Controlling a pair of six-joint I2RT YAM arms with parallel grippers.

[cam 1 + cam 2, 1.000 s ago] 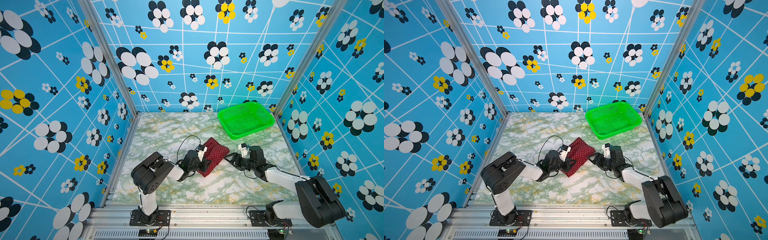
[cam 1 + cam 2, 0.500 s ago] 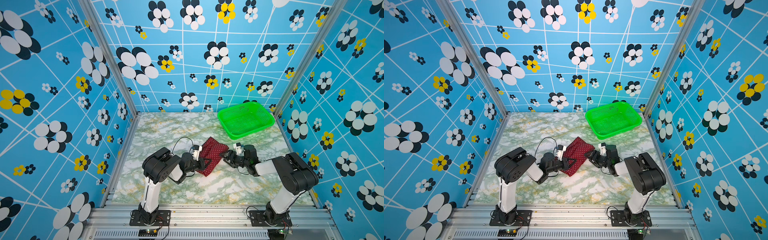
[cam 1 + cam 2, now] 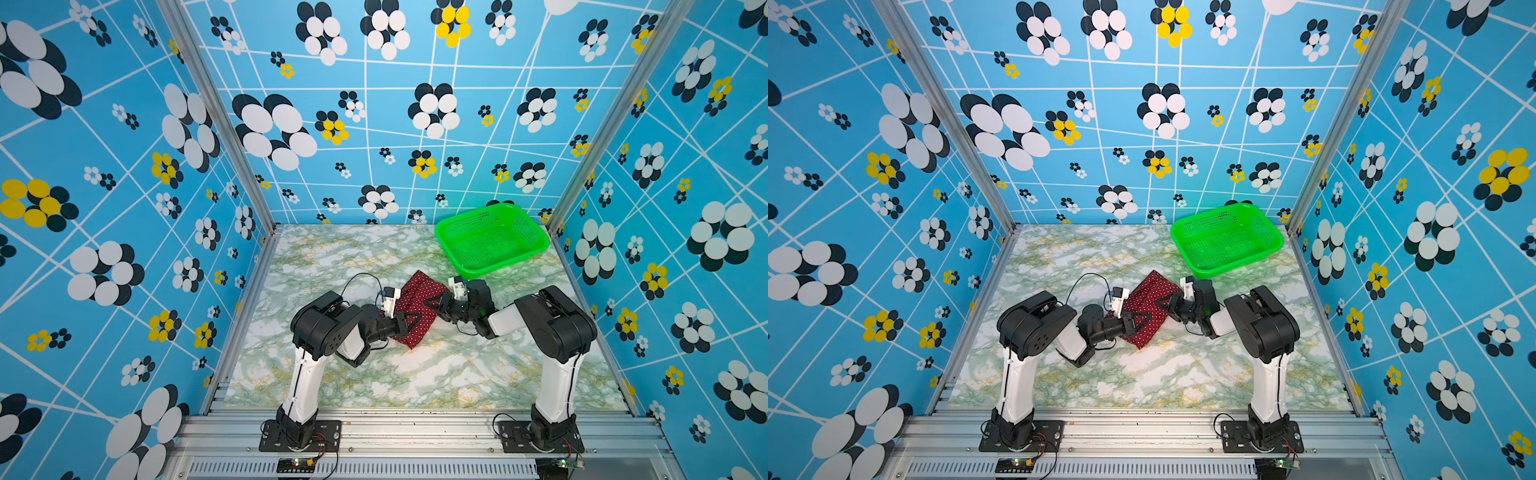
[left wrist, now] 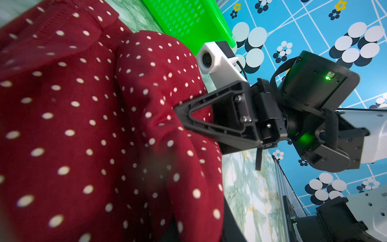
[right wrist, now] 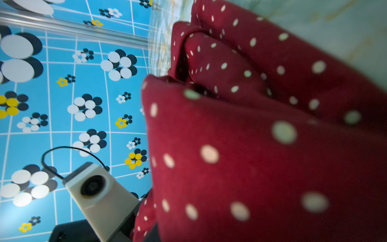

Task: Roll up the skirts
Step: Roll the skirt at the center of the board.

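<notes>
Marble-look tabletop inside the blue flower-print booth, and the big change from a second ago is on the right. Back then the right gripper sat just clear of the skirt with its jaws wide. Now it's come in, and the left wrist view shows its fingertips still closing on a puckered bit of the cloth. Both arms have also swung their lower links upright since then. The left gripper hasn't really budged. It's on the opposite edge with its jaws close together, and as far as I can tell it's pinching the fabric there. So the skirt lies bunched on the table right between the two grippers, one on each side. The green basket sits just beyond the right gripper, apart from the skirt.
</notes>
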